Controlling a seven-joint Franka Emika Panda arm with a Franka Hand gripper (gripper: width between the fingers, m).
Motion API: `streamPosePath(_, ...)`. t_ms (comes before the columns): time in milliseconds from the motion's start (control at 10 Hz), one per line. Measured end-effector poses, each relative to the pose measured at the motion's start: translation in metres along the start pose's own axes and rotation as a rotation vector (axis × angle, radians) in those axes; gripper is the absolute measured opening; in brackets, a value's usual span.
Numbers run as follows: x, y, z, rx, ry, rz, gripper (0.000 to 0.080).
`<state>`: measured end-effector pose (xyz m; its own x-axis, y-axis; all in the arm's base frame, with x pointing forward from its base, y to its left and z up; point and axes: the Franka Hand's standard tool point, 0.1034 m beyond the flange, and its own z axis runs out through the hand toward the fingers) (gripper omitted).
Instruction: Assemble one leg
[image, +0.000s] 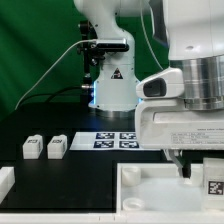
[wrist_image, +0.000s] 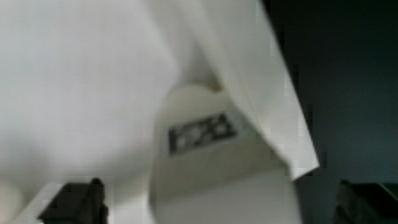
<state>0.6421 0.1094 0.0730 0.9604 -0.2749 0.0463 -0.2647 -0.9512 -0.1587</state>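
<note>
A leg (wrist_image: 201, 130), a small white peg with a black-and-white tag, stands close below my gripper (wrist_image: 219, 205) against the large white panel (wrist_image: 89, 90). My two dark fingertips (wrist_image: 75, 200) are spread wide on either side of it and do not touch it. In the exterior view the same leg (image: 213, 181) shows at the right edge, on the panel (image: 150, 192), with my gripper (image: 192, 168) just above it. Two more legs (image: 33, 147) (image: 57, 147) lie side by side on the black table at the exterior view's left.
The marker board (image: 117, 140) lies in the middle of the table in front of the arm's base (image: 110, 85). Another white part (image: 5, 181) sits at the exterior view's lower left edge.
</note>
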Motion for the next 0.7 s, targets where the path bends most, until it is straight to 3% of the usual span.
streamPosePath(100, -0.0002, 0.0005, 0.0003, 0.003, 0.000, 0.039, 0.0649)
streamPosePath(300, -0.0002, 0.0006, 0.0005, 0.002, 0.000, 0.040, 0.0385)
streamPosePath(400, -0.0004, 0.0008, 0.0006, 0.006, -0.001, 0.172, 0.0385)
streamPosePath(500, 0.0000, 0.0023, 0.0005, 0.004, -0.001, 0.277, 0.0294)
streamPosePath(700, -0.0002, 0.0048, 0.0006, 0.000, -0.004, 0.478, 0.0294)
